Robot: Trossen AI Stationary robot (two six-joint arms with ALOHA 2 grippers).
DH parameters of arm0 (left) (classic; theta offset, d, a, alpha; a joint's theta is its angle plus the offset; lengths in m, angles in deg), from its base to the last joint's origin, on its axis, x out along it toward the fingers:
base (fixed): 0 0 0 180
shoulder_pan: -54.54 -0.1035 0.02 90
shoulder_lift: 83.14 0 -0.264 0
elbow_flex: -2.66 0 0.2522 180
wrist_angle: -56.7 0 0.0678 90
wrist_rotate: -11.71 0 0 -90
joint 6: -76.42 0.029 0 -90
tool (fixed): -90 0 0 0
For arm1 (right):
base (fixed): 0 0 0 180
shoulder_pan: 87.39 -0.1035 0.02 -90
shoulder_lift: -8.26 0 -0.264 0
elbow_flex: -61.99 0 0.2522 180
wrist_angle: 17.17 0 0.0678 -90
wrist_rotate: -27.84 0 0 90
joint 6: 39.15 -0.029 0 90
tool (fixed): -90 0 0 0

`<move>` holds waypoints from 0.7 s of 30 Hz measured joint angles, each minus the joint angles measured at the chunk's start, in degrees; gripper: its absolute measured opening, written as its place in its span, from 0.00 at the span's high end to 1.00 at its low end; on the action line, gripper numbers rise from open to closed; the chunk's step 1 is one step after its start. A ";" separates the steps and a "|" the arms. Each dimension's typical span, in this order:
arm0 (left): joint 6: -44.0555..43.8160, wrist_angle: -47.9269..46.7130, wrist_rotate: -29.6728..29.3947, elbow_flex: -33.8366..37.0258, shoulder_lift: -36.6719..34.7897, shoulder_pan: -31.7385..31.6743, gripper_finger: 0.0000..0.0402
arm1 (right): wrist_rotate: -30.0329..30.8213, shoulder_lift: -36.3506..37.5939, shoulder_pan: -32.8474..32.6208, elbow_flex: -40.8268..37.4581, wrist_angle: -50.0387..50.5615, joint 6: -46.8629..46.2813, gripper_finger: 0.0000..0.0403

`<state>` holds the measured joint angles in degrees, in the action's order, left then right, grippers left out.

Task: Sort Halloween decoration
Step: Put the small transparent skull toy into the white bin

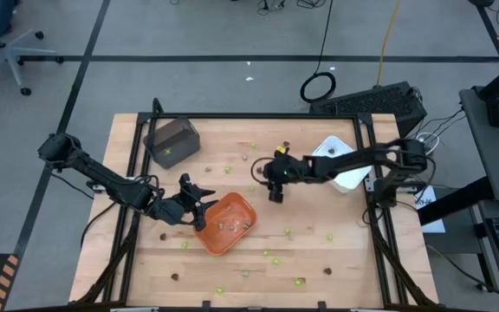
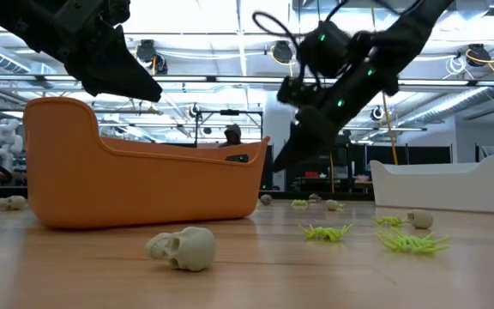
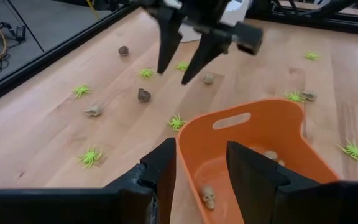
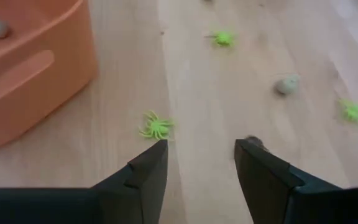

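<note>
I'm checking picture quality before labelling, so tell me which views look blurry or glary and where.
Right wrist view: soft overall, the lime-green spider and the tan piece blurred. Low view: the near skull fairly sharp, bright ceiling lights leave both arms as dark silhouettes. Left wrist view: crisp on the orange tray, its own fingers blurred. High view: evenly lit, pieces too small to make out.

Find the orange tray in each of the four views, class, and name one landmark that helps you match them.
High view: the orange tray lies at centre, near the front of the table, by the left pincer.
Low view: left of centre, standing on the wood.
Left wrist view: lower right, small skulls inside.
Right wrist view: top left corner.
Shared landmark: the tray's slot handle, also seen in the right wrist view.
</note>
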<state>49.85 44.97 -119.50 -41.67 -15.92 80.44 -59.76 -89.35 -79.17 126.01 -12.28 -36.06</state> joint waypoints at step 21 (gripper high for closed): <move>-0.09 0.02 -0.13 0.00 0.00 -0.01 0.64 | -6.92 -12.06 7.68 0.00 -12.48 3.50 0.44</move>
<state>49.77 44.99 -119.63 -41.67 -15.92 80.43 -66.68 -101.40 -71.49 126.01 -24.76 -32.57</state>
